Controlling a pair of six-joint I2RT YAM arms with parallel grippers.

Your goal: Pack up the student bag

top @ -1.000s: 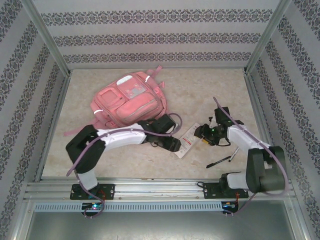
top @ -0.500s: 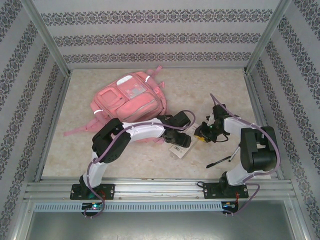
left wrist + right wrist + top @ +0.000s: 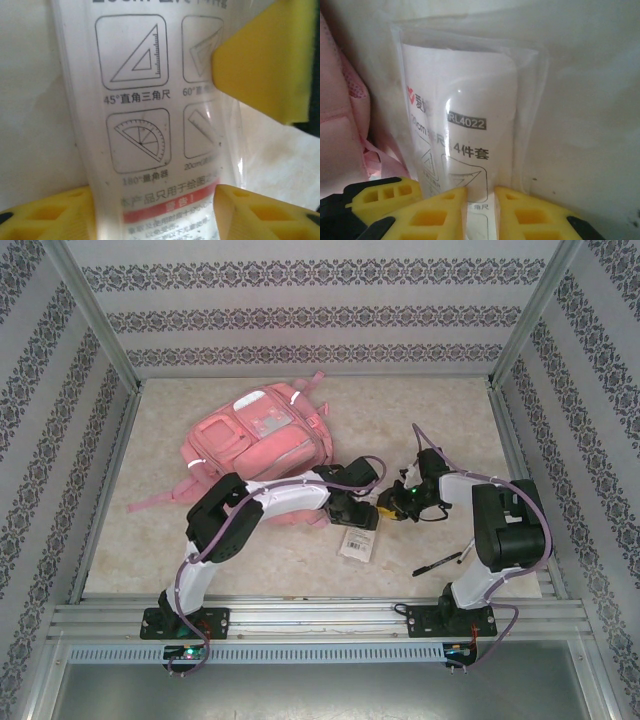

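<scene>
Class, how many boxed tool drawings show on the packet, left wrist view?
4: triangle top left, second triangle top right behind a yellow finger, protractor bottom left, ruler bottom right.

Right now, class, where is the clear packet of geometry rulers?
In the top view the clear packet lies on the table just right of centre, beside the student bag's near right corner, with a black pen further right.

Both arms are angled inward with the grippers set close together, the left gripper (image 3: 155, 212) being held with fingers wide apart and the right gripper (image 3: 480, 207) with fingers almost touching.
</scene>
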